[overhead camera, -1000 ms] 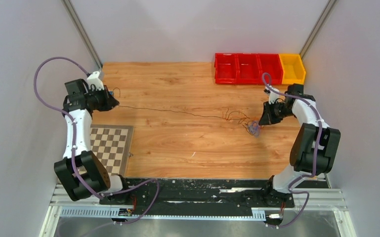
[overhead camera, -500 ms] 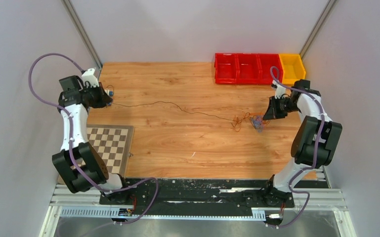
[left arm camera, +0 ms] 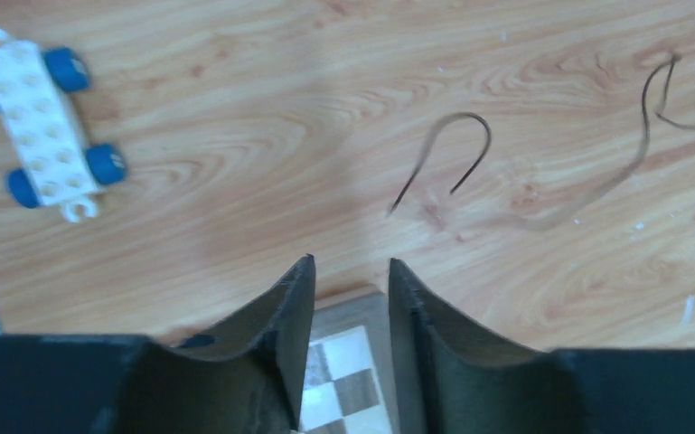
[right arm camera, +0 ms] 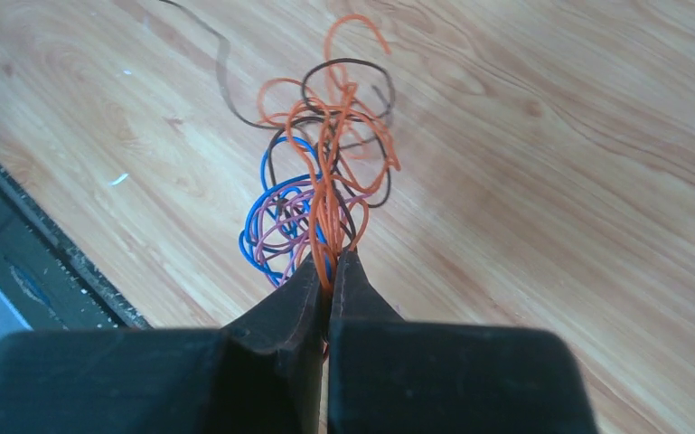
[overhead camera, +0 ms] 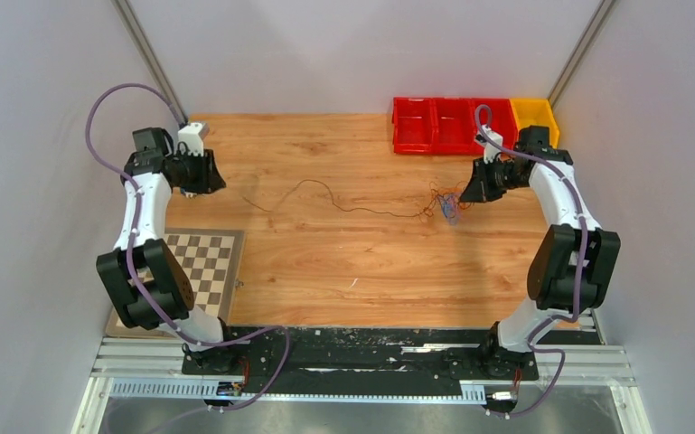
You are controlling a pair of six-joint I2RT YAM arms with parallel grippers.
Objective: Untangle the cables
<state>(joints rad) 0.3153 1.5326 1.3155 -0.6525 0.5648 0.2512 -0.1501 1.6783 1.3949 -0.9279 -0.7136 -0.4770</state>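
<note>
The cables are a small tangle [overhead camera: 444, 202] of orange, dark brown, blue and pink hair-thin wires at the table's right middle. My right gripper [overhead camera: 464, 195] holds it from the right. In the right wrist view its jaws [right arm camera: 330, 259] are shut on the orange strands, and the loops [right arm camera: 325, 172] fan out beyond the tips. One long dark wire [overhead camera: 343, 206] trails left in a slack wave, ending free [left arm camera: 456, 149] on the wood. My left gripper [overhead camera: 215, 180] hovers at the far left, open [left arm camera: 350, 264] with nothing between its fingers.
Three red bins [overhead camera: 452, 125] and a yellow bin [overhead camera: 535, 122] stand at the back right. A chessboard [overhead camera: 203, 262] lies at the near left, also seen below the left jaws. A white toy car [left arm camera: 45, 122] with blue wheels sits near the left gripper.
The left gripper opened and let go of the long dark wire, which went from taut to a slack wave. The right gripper carried the tangle left and toward the back.
</note>
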